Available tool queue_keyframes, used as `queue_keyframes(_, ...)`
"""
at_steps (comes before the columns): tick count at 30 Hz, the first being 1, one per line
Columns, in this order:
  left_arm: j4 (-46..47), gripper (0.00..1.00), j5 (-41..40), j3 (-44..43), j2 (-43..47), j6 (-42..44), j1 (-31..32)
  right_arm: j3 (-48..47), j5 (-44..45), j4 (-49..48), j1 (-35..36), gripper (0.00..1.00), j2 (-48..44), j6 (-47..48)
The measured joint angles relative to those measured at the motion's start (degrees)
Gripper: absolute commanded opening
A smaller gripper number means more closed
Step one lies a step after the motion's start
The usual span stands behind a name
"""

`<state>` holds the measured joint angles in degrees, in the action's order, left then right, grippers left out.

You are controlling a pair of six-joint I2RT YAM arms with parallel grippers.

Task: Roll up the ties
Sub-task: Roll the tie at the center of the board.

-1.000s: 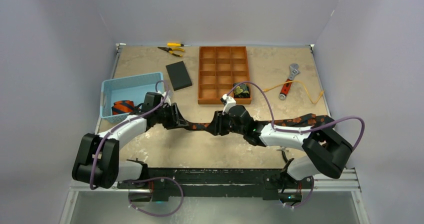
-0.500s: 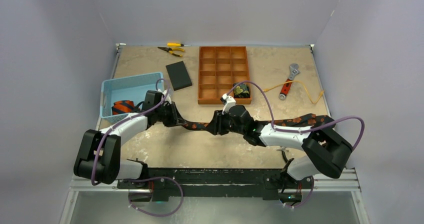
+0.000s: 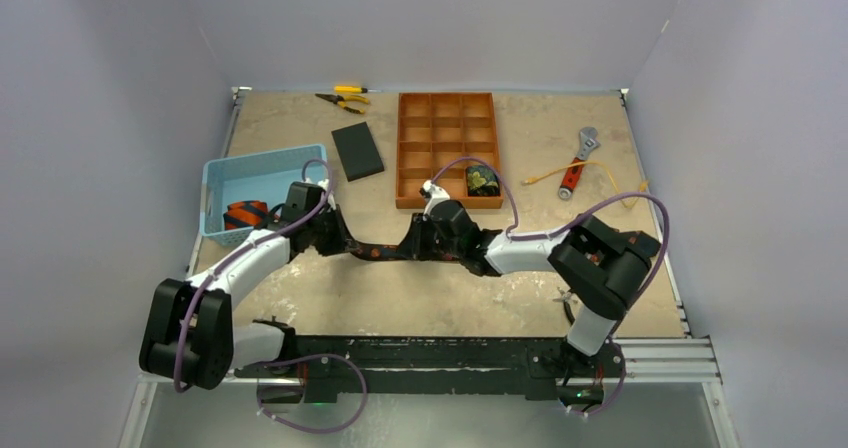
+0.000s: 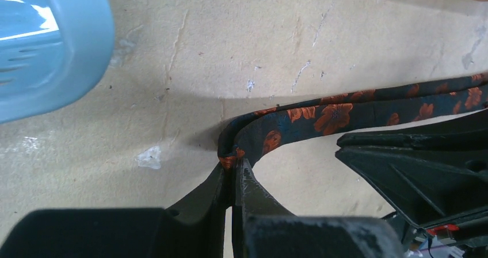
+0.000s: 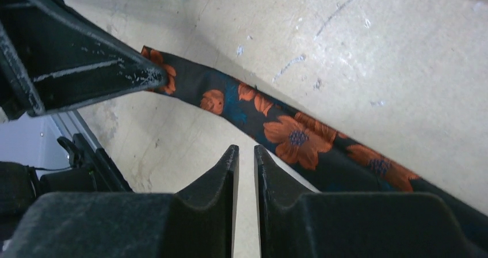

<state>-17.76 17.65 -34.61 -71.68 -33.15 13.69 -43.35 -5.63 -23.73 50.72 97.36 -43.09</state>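
The left gripper (image 4: 234,169) is pressed together on the narrow tip of a floral tie (image 4: 345,111), the two dark fingers pinching a small fold of cloth just above the table (image 4: 230,50). From that pinch the tie curls up in a tight bend and runs away to the right as a slim band, dark navy-black with orange-red flowers. The right gripper (image 5: 246,150) sits further along the same band, its jaws nearly together with only a thin slit between them. Nothing shows in that slit, and the tie lies just beyond the fingertips, so it looks not to be gripping yet. In the overhead view the tie stretches between the two grippers across the middle of the table, lying low and slightly slack. Its wider part passes under the right arm and is partly hidden. The cloth looks light, thin and very limp. It probably buckles rather than pushes, and its smooth weave may slip, so a roll would likely spring loose unless kept under light tension. The narrow tip looks like the sensible place to hold for starting a tight core, with the other gripper guiding the band close beside it. Further out, a rolled green-gold tie (image 3: 482,180) sits in a near right compartment of a wooden tray (image 3: 447,148). A striped tie (image 3: 245,213), dark with orange, rests bundled in a blue basket (image 3: 262,158) at the left.
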Motion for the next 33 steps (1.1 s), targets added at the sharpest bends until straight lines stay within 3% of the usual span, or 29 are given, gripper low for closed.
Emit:
queue_keyframes(10, -3.54, 0.0, -5.7, -1.79, 0.5, 1.29, 1.6, -8.09, -0.63, -0.52, 1.18, 0.11, 8.15, -1.49)
queue_keyframes(25, -4.98, 0.0, -6.6, -2.4, 1.49, 1.29, 2.69, -14.29, -1.6, -0.04, 3.93, 0.09, 16.28, -2.25)
queue_keyframes(33, -4.74, 0.0, -7.45, -4.94, 1.57, 0.15, 9.07, -14.8, -2.67, -2.16, 4.13, 0.08, 17.68, -3.87)
